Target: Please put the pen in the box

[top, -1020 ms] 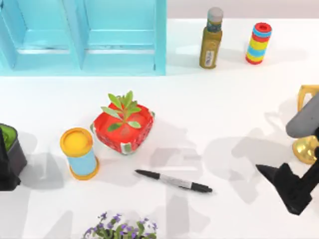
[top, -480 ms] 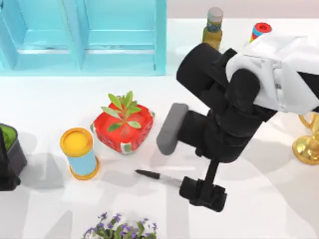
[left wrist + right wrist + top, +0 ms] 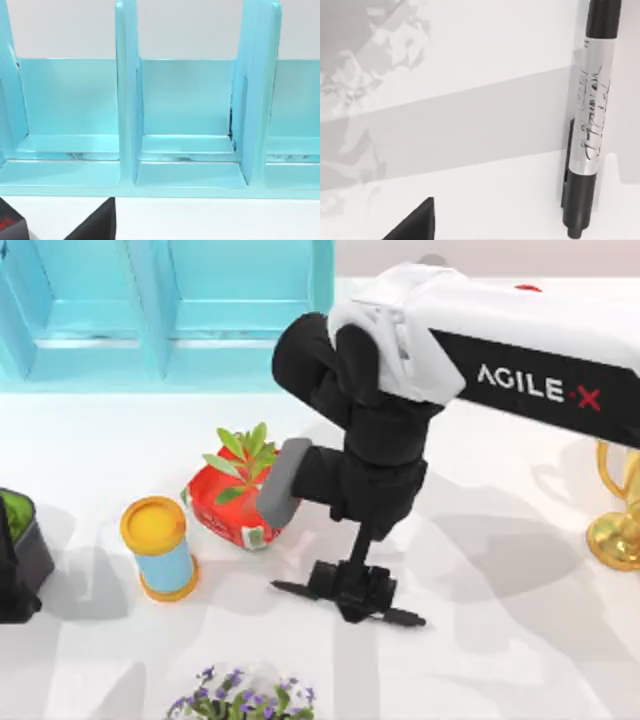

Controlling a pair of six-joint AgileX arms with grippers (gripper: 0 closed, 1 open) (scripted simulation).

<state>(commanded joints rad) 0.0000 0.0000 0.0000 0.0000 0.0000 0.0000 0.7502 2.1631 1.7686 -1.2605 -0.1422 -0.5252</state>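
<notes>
Pen first: the slim black marker pen with the grey-silver barrel point(image 3: 395, 614) lies flat on the white table point(image 3: 500, 570), and the right claw point(image 3: 352, 592) is down over its middle, so that its two black ends stick out on either side of the claw. In the right wrist view the pen point(image 3: 587, 120) lies beside one dark fingertip point(image 3: 415, 222), apart from it, so I judge the fingers spread and nothing pinched yet, though the second finger is out of sight.

The step in hand looks like the reach for the grasp. Next the claw needs to settle astride the barrel, press together on it, lift, and carry it to the pale blue open box with upright dividers point(image 3: 170, 315) well beyond the claw at the table's far edge.

Just past the claw stands a red planter with a green sprig point(image 3: 235, 502), partly covered by the arm; further off on that side, a yellow-lidded blue can point(image 3: 158, 548). A lift straight up should miss both.

The left claw point(image 3: 15, 570) is parked at the table's left edge, cut off by the frame; whether it is spread I cannot tell. A gold object point(image 3: 618, 530) beyond the right arm is also cut off
</notes>
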